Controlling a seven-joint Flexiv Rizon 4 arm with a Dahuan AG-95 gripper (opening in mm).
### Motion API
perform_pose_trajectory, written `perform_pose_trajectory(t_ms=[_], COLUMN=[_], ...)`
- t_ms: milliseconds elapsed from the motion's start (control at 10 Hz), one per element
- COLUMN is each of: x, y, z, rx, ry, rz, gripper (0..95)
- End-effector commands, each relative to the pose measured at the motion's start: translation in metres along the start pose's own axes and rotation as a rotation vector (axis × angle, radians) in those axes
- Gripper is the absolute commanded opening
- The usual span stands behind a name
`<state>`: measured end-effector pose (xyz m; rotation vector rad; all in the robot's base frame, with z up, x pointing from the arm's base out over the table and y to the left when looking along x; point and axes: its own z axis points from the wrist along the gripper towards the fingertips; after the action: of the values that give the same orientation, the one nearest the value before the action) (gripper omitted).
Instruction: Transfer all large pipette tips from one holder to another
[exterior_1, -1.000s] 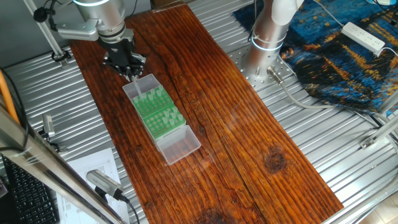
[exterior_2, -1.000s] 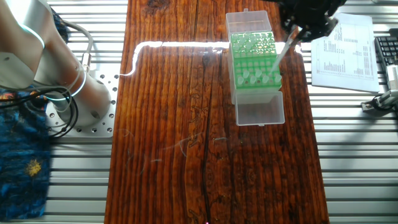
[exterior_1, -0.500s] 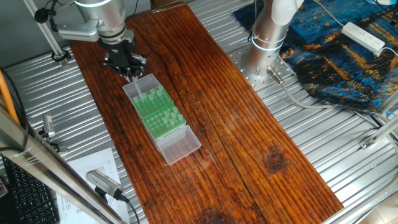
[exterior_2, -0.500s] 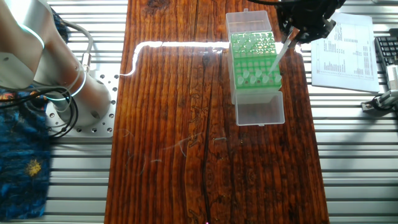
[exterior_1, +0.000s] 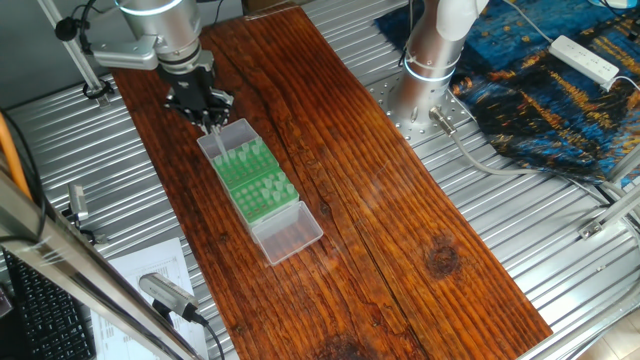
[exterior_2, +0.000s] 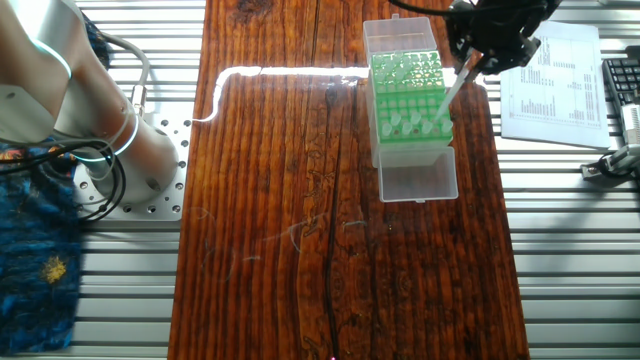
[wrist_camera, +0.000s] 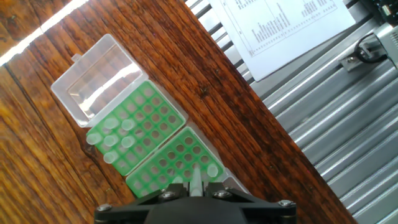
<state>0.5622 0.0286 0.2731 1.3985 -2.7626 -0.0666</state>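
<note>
My gripper (exterior_1: 209, 116) is shut on one pale large pipette tip (exterior_1: 214, 136), which hangs slanted over the end of the clear box away from its lid. In the other fixed view the gripper (exterior_2: 471, 60) holds the tip (exterior_2: 452, 90) above the green racks. Several large pipette tips (exterior_2: 414, 122) stand in the rack next to the lid. The other green rack (exterior_2: 405, 68) also holds some tips. In the hand view the held tip (wrist_camera: 194, 179) points at that rack (wrist_camera: 177, 155) from between the gripper (wrist_camera: 194, 190) jaws; the other rack (wrist_camera: 127, 127) lies beyond.
The box's clear lid (exterior_2: 418, 178) lies open flat on the wooden board (exterior_1: 400, 210). A printed sheet (exterior_2: 555, 70) and a keyboard (exterior_2: 622, 85) lie beside the board on the ribbed metal table. The arm's base (exterior_1: 430, 60) stands at the board's other side.
The gripper, still holding the tip, has hardly moved. The racks and the box have not moved.
</note>
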Motion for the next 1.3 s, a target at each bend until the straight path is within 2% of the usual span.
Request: perform_pose_trajectory(t_ms=[100, 700, 800, 1300], x=[0.0001, -0.0039, -0.0035, -0.0029], y=[-0.001, -0.0015, -0.0012, -0.0007], z=[0.0012, 0.006, 0.0064, 0.0075], rx=[0.0, -0.004, -0.003, -0.006], ry=[0.001, 0.004, 0.004, 0.006], rz=[0.0, -0.005, -0.005, 0.0], gripper=[0.0, 0.0, 19.0, 19.0])
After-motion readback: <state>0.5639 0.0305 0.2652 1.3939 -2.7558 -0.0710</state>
